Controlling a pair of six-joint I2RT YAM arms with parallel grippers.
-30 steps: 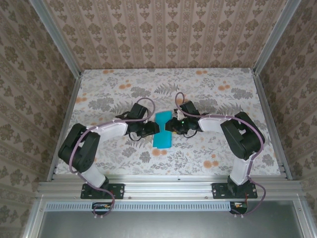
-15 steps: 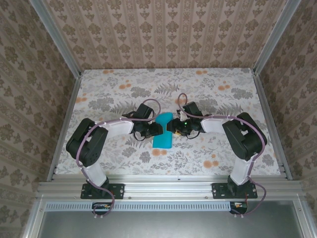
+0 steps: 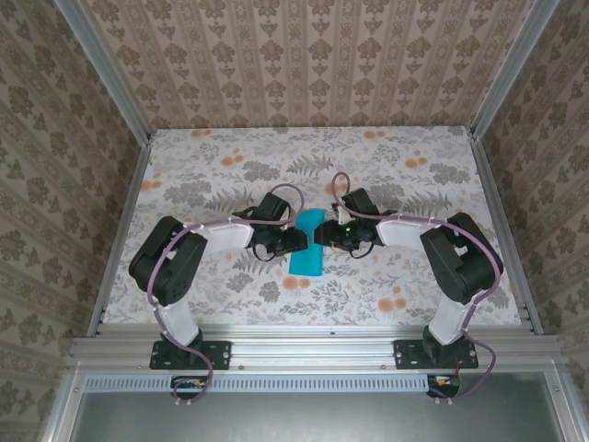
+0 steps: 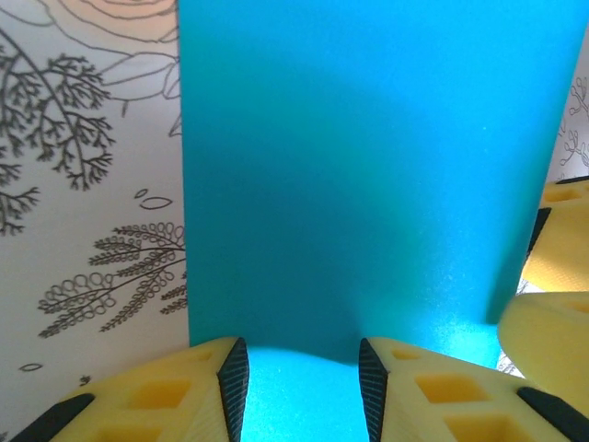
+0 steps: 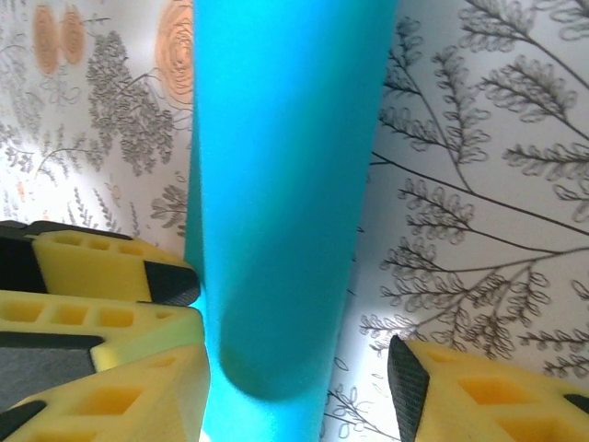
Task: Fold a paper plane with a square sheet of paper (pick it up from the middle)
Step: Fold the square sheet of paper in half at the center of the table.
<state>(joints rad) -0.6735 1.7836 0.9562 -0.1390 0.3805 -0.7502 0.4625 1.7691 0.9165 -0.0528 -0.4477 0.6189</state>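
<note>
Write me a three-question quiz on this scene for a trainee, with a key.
1. True or false: the sheet of paper is crumpled into a ball.
2. The right gripper has its jaws: A) shut on nothing, B) apart with the paper between them, C) clamped on a pen.
3. What pattern covers the table?
Key: 1 false; 2 B; 3 flowers and leaves.
</note>
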